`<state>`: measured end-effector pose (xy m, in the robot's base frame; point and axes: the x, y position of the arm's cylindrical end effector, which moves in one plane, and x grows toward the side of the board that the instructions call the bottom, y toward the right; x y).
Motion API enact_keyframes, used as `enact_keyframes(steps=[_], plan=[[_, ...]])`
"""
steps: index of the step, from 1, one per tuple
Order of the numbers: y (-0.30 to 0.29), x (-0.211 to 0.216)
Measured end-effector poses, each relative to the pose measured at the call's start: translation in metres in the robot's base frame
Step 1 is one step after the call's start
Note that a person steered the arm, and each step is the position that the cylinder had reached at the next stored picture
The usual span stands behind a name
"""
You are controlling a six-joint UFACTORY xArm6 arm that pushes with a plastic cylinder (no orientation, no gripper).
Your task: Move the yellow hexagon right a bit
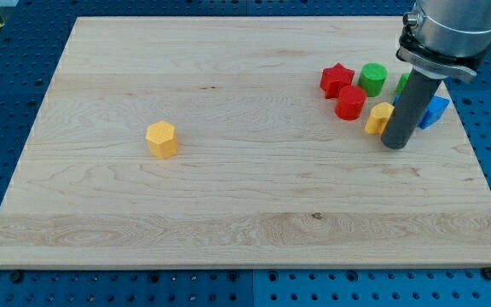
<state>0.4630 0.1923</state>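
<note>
The biggest thing here is the wooden board (245, 213), pale and mostly bare, lying on a blue pegboard bench (7, 94). Over the board's right side, toward the view's top, hangs the arm (446, 30), a grey metal cuff with a dark rod running down from it. There is no hand to speak of, nothing that opens or closes; the rod ends bluntly, and my tip (395, 145) rests on the wood.

Crowded round the tip is a cluster of blocks. A second yellow block (379, 118), shape unclear, is touching or just beside the rod on its left. A blue block (435, 111) pokes out just behind the rod on its right. A little up and left of the tip sit a red cylinder-like block (350, 102), a red star (337, 79) and a green cylinder (372, 78); a sliver of another green block (403, 83) shows beside the rod, mostly hidden.

The yellow hexagon (162, 139), the one to be moved, stands alone well away to the tip's left, at about the same level, with open wood all round it.

To my eye nothing has begun on it. The tip is on the wrong side: it would need to travel past the hexagon to its far left face, then push rightward briefly, and leave the cluster without dragging that nearby yellow piece.
</note>
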Motion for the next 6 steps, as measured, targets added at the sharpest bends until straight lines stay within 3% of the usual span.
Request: enact_keyframes(steps=[6], plan=[[-0.012,-0.012]])
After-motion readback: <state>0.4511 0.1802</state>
